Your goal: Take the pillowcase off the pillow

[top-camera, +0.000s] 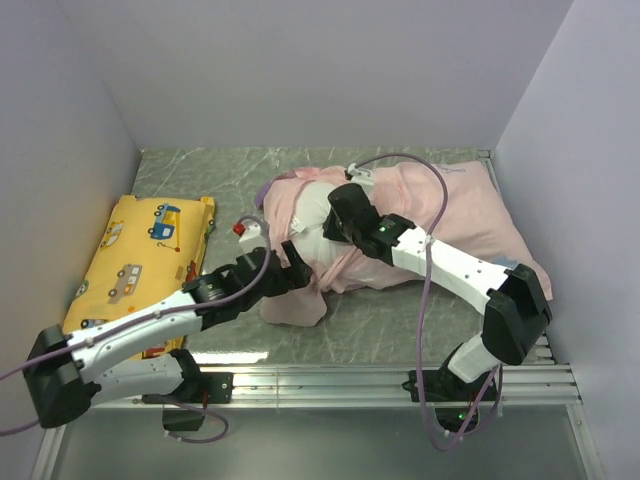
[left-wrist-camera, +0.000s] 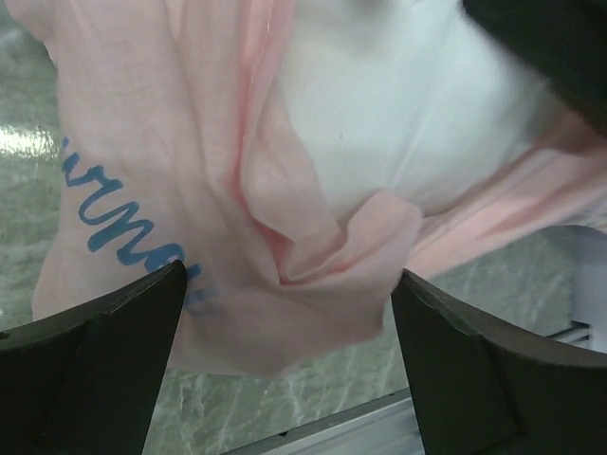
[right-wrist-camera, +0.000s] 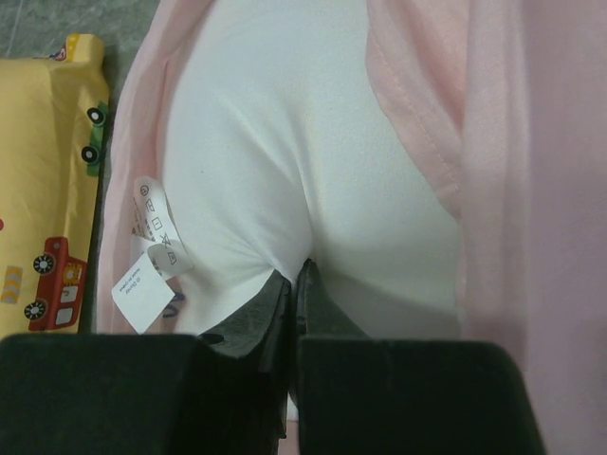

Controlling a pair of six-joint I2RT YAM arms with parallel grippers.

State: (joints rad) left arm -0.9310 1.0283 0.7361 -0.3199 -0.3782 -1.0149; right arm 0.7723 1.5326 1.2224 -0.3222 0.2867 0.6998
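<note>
While the right gripper (right-wrist-camera: 296, 273) is clamped on a pinch of the white pillow (right-wrist-camera: 275, 123), the left gripper (left-wrist-camera: 289, 277) stands open astride bunched pillowcase (left-wrist-camera: 142, 142) fabric at the pillow's near left end; both lie right of the yellow cushion (top-camera: 140, 250).

The pillowcase (top-camera: 470, 215) lies crumpled and inside out on the right half of the table (top-camera: 400, 330). Its pale pink inner side faces up, and blue lettering shows through a near-left fold. The plain white pillow (top-camera: 312, 218) bulges partly uncovered from the bunched left end.
</note>
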